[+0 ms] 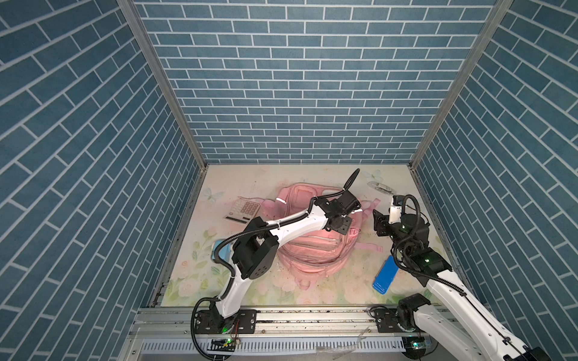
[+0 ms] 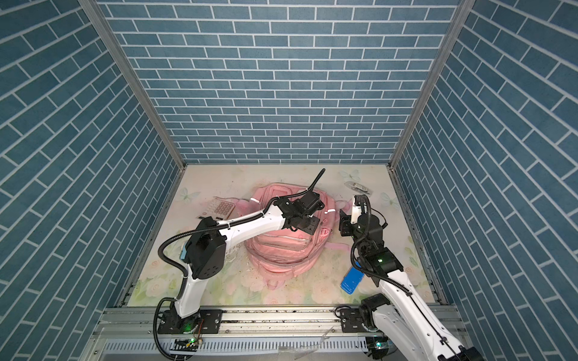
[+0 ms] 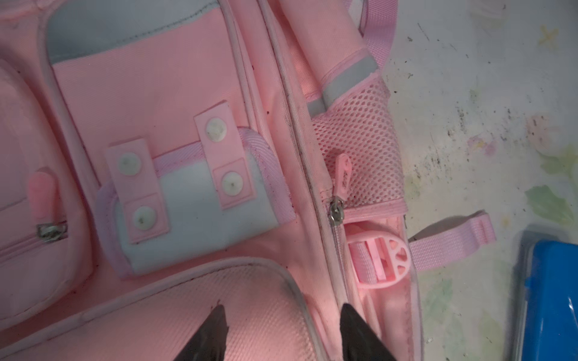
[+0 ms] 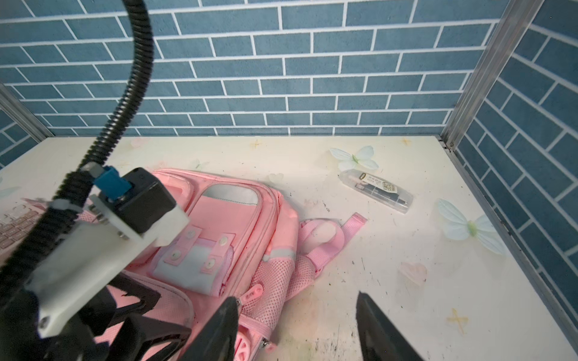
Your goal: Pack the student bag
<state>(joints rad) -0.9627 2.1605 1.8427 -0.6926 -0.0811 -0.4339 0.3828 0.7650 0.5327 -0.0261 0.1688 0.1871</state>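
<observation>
**Both pairs of jaws stand wide and empty at the large pink fabric student bag (image 1: pixel 312 256), which lies flat in the middle of the floral-print table (image 1: pixel 344 290).**

The left jaws hover over the bag's front, and between their black tips shows the pale piped edge of a padded pocket. Just ahead of the tips sit a pink plastic strap buckle (image 3: pixel 380 259) and a pink zipper pull (image 3: pixel 343 173). Farther ahead is a white flap with two pink snap tabs (image 3: pixel 194 225), and off to one side a blue plastic case (image 3: pixel 553 297) lies on the table. The right jaws hang at the bag's side, with one tip before the pink mesh side pocket (image 4: pixel 275 275) and the other over bare table. Well beyond them lies a clear plastic pen case (image 4: pixel 375 190). Across the bag from them, a pink-keyed white calculator (image 1: pixel 242 212) rests just beside it.
</observation>
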